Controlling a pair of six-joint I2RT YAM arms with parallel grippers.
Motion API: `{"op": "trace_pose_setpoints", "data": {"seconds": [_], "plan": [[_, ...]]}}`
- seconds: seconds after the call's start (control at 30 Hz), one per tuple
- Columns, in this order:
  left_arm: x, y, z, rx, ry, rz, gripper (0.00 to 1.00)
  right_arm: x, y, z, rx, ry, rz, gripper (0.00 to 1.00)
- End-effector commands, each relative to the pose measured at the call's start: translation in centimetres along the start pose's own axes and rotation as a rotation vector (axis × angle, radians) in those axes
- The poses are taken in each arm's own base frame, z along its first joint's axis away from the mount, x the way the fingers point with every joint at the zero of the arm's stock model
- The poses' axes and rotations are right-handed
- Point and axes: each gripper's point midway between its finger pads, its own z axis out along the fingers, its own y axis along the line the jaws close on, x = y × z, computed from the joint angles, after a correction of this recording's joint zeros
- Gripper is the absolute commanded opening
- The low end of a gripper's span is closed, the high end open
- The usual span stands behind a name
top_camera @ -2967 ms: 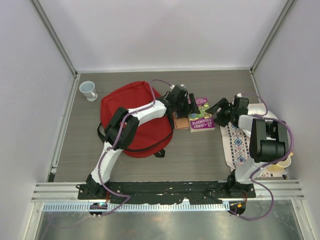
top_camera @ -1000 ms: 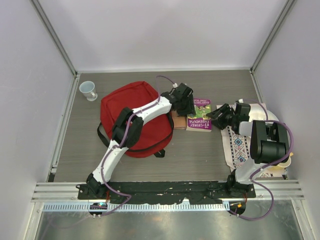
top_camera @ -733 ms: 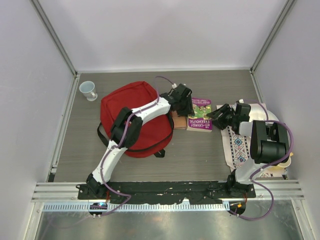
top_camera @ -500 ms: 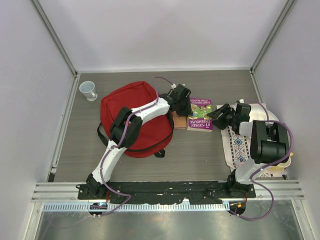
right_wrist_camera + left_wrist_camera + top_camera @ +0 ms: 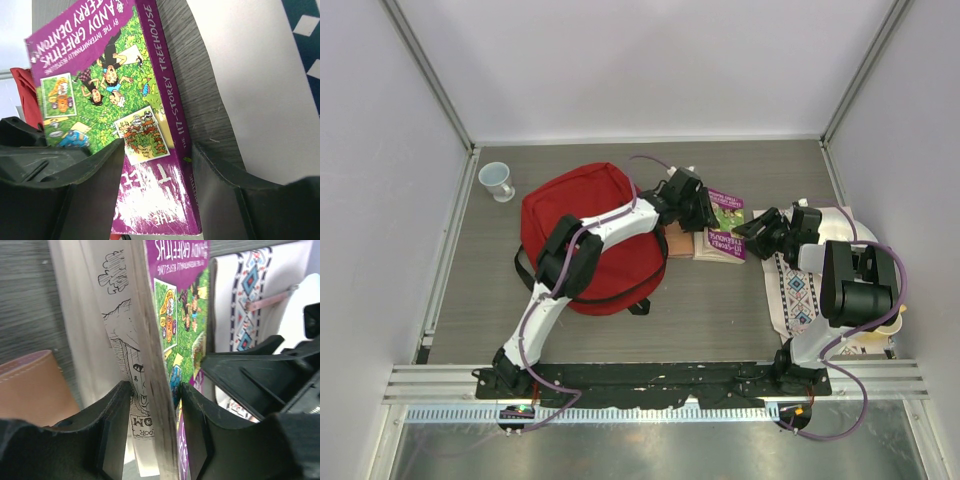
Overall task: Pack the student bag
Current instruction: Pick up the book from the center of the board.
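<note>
Clamping one book (image 5: 725,240) are the left fingers (image 5: 115,430) (right fingers (image 5: 75,190) apart), beside one student bag (image 5: 565,200).

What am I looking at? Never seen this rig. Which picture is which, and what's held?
Two robot arms are bolted to a table's near edge. One picture comes from a fixed camera overhead; the other two come from a camera on each wrist. On the table lie a red backpack, a white cup, a patterned cloth, a brown item and a purple book. The left hand pinches the book's cover and some pages. The right hand is open, straddling the book's other end.
</note>
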Motion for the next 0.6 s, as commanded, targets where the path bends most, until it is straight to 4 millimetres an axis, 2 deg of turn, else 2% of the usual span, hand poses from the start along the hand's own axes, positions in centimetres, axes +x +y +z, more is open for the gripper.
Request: {"op": "trace_pose_setpoints", "data": {"seconds": [0.0,0.33,0.37,0.4,0.57], "plan": [[-0.5,-8.8,-3.8,0.260,-0.024,0.035,0.46,1.6,2.1,-0.2,-0.084,0.067,-0.012,0.61],[-0.2,-6.6,-2.7,0.160,-0.007,0.006,0.40,1.6,2.1,-0.3,-0.086,0.067,-0.015,0.61],[0.1,-5.9,-2.4,0.130,0.005,0.006,0.43,1.6,2.1,-0.3,-0.084,0.065,-0.016,0.61],[0.0,-5.7,-2.4,0.123,0.005,0.007,0.49,1.6,2.1,-0.3,-0.084,0.065,-0.016,0.61],[0.1,-5.2,-2.3,0.116,0.005,0.005,0.51,1.6,2.1,-0.3,-0.086,0.069,-0.014,0.61]]}}
